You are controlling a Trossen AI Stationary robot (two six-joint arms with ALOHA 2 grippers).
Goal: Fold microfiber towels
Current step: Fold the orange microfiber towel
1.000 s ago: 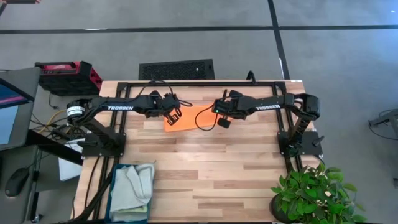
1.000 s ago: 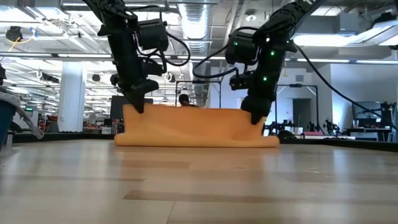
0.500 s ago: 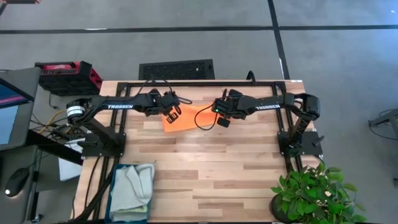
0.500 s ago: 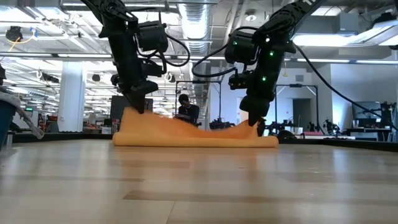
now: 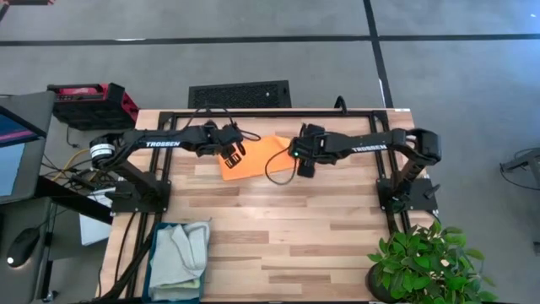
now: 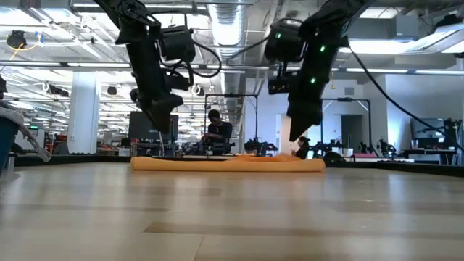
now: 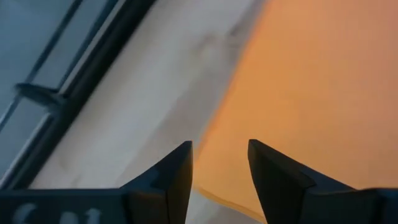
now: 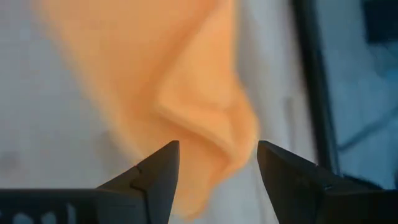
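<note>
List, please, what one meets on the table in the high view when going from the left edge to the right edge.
Teal bin with green towel → left gripper → orange towel → right gripper → potted plant.

The orange towel (image 5: 253, 156) lies folded and nearly flat at the far middle of the bench (image 5: 278, 228), one end bunched into a soft ridge, while a light green towel (image 5: 181, 253) sits crumpled at the near left corner.
</note>
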